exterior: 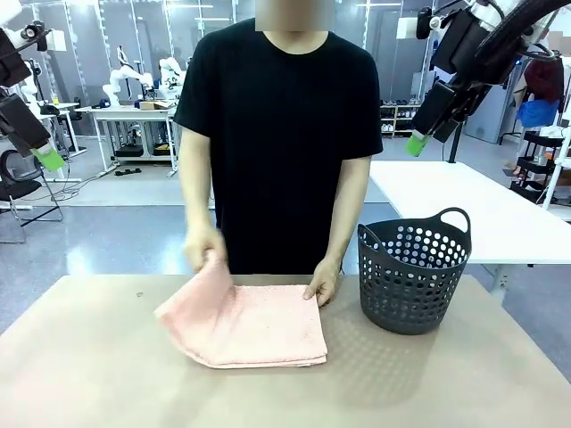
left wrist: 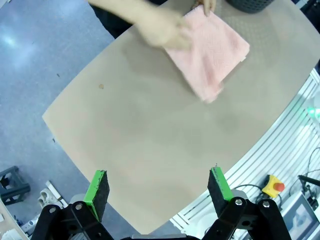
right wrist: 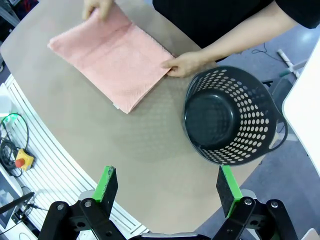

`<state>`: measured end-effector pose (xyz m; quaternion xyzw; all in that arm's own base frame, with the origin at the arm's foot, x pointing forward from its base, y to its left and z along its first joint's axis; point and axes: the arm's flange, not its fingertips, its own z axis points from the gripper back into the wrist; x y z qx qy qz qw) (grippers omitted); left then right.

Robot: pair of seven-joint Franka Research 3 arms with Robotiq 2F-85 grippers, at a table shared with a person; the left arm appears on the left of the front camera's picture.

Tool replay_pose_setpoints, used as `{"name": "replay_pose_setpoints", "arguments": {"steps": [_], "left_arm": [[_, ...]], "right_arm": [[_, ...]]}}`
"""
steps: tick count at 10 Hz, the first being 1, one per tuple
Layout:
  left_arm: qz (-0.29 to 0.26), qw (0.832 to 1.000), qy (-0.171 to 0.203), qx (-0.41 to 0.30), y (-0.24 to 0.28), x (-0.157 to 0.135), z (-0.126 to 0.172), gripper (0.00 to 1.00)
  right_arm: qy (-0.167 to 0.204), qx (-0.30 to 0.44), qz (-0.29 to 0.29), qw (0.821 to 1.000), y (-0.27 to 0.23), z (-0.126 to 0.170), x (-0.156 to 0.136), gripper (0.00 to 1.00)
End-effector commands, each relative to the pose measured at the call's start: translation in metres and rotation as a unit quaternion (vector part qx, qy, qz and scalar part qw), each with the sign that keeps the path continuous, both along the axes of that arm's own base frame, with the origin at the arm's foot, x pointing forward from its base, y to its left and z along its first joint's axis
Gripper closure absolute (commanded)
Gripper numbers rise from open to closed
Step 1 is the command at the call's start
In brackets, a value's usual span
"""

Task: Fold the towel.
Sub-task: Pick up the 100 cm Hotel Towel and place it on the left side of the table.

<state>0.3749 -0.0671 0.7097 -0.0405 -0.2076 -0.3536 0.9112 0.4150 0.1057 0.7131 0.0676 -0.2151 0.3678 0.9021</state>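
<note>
The salmon-pink towel [exterior: 245, 325] lies folded on the tan table [exterior: 98, 374] in front of the person. One of the person's hands [exterior: 205, 250] lifts its left corner, while the other hand [exterior: 321, 287] presses its right far corner. The towel [left wrist: 210, 55] shows at the top of the left wrist view and again, as the towel [right wrist: 112, 57], at the upper left of the right wrist view. My left gripper [left wrist: 159, 189] is open, high above the table's near edge. My right gripper [right wrist: 167, 186] is open, high above the table near the basket.
A dark perforated plastic basket [exterior: 413, 267] with handles stands empty on the table, right of the towel; the basket [right wrist: 230, 117] is seen from above. A white table [exterior: 473, 201] stands behind at the right. An emergency stop button [left wrist: 274, 186] sits beside the table.
</note>
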Motion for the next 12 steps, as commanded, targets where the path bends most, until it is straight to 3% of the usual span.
{"name": "replay_pose_setpoints", "arguments": {"steps": [1, 12], "left_arm": [[0.002, 1.000, 0.003, 0.008, 0.0025, -0.0016, 0.0011, 0.00], [0.002, 1.000, 0.003, 0.008, 0.0025, -0.0016, 0.0011, 0.00]], "right_arm": [[0.001, 0.000, -0.001, 1.000, -0.0014, 0.0012, -0.0010, 0.00], [0.001, 0.000, -0.001, 1.000, -0.0014, 0.0012, -0.0010, 0.00]]}}
